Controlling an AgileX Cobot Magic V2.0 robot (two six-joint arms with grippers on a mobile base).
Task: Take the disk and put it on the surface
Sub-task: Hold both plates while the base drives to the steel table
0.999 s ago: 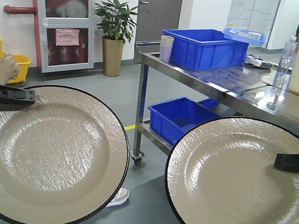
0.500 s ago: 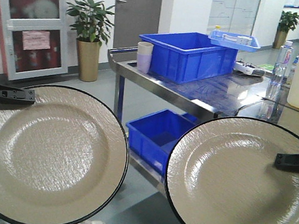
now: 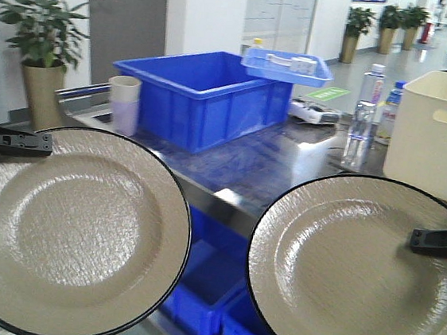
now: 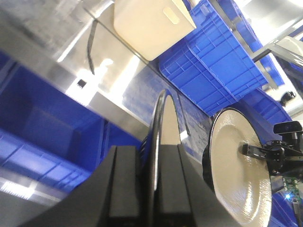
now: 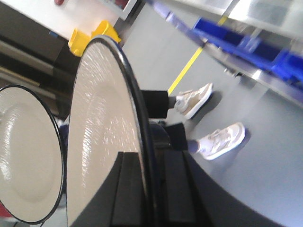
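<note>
Two cream dinner plates with thin black rims fill the foreground, each held upright on its edge with its face toward us. Our landmark is the large blue crate (image 3: 207, 94) standing on the steel surface (image 3: 288, 162). The left plate (image 3: 73, 232) hangs in front of the crate and to its left, and the right plate (image 3: 356, 277) hangs in front of it and to its right. In the left wrist view we see the left hand (image 4: 147, 150) clamped on its plate, one black finger pressed to each face with the rim between them. The right wrist view shows the right hand (image 5: 149, 156) gripping its plate in the same way. Neither plate touches the surface, so both are in the air, short of its near edge. The bare steel lies just right of the crate, between it and a cream bin (image 3: 439, 134), with a water bottle (image 3: 362, 118) standing in that gap. We judge the grabbing done and the placing not yet begun. The coming move turns on this: the surface lies ahead of both hands, beyond the plates, and each plate stands vertical, so it must travel forward and tip flat. The right hand looks nearer the open steel, since its plate overlaps that stretch, while the left plate faces the crate's left end.
</note>
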